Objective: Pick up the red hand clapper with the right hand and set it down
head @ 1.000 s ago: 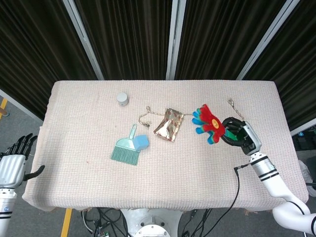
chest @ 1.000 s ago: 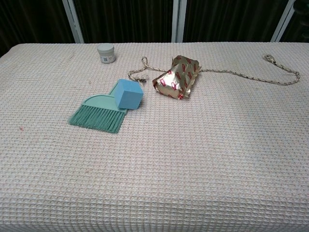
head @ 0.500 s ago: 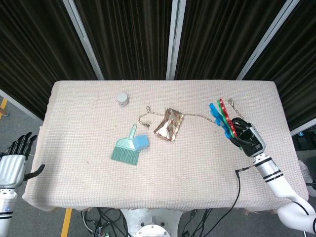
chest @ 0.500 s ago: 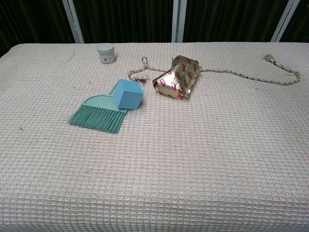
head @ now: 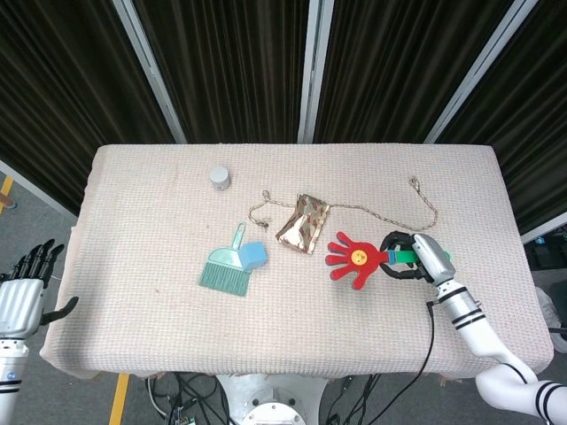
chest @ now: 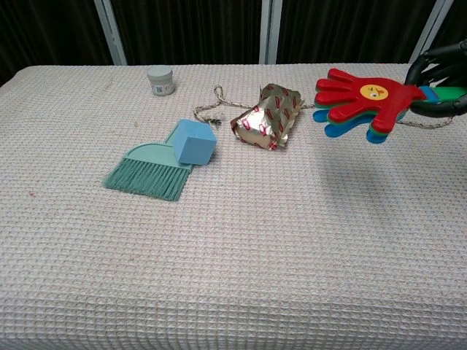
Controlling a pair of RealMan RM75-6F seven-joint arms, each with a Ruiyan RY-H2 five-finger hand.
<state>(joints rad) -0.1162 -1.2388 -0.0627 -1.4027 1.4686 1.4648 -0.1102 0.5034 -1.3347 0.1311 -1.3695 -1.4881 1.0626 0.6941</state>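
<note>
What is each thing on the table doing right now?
Red plastic hand clapper: held by its handle, above the table.
Right hand: gripping the clapper's handle.
Left hand: off the table, holding nothing.
Teal dustpan brush: lying flat.
Blue foam cube: resting on the brush.
Gold foil bag: lying crumpled.

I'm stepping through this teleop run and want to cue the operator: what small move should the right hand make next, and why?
Probably lower it straight down and then let go. The right hand grips the red hand clapper by its handle, and in the chest view the clapper hangs above the cloth with its shadow beneath. The table under it looks bare, clear of the foil packet and the rope.
</note>
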